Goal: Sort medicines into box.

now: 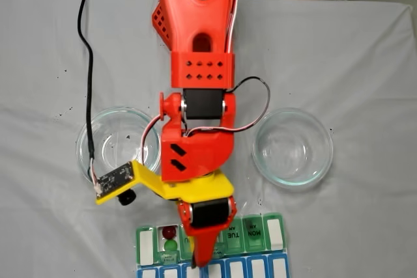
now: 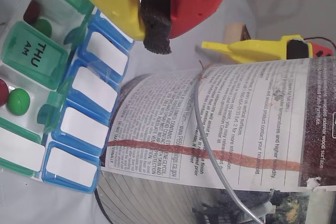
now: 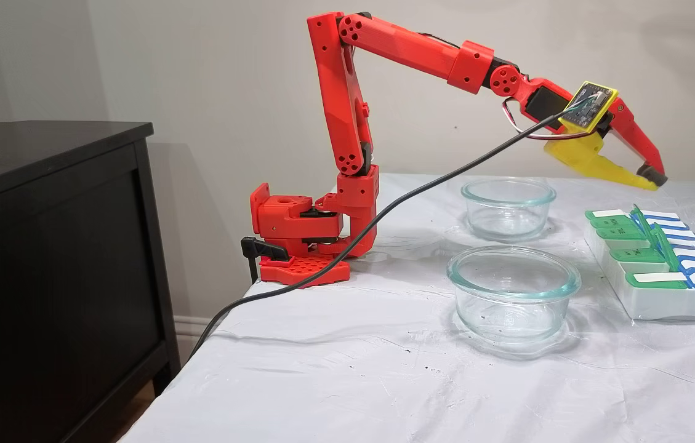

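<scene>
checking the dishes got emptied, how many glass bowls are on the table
2. One glass bowl sits left of the arm in a fixed view from above, the other to its right. Both look empty, and both stand apart from the pill box.

Red and yellow plastic gripper [image 3: 654, 177]: matt printed plastic, faint layer texture; dark porous foam pad [image 2: 156, 20] at the closed tips.
Flat rectangular pill organizer box [image 3: 661, 304]: translucent glossy green and blue plastic lids over an opaque white base.
Small round red and green pills [image 2: 18, 102]: smooth, glossy.
Two round clear glass dishes [image 3: 513, 294]: shiny, smooth.
White table cover [image 3: 353, 369]: matt, wrinkled.
Dark cabinet [image 3: 45, 258]: matt wood look.
Printed paper label [image 2: 220, 124]: matt.
</scene>
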Controlling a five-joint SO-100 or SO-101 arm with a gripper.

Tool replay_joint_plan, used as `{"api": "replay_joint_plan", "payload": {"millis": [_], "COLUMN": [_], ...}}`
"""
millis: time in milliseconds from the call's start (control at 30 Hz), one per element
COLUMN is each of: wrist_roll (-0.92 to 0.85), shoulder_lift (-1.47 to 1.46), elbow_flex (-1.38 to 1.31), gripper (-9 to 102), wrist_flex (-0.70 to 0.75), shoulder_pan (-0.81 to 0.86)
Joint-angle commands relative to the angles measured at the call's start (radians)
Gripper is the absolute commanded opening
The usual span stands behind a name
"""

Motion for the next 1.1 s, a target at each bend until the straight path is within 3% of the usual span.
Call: {"api": "replay_joint_plan", "payload": {"millis": [0,367,633,1067], "wrist_roll": [0.005,0.02,0.051,0.074], "shoulder_lift": [-0.018,-0.14,-0.133,-0.316], "elbow_flex": [-0.063,-0.094,-0.141,-0.244], "gripper": [0,0,0,0], "wrist_flex": [-0.069,-0.08,0.213,0.336], "shoulder_pan": [-0.035,-0.067,-0.1,-0.074]}}
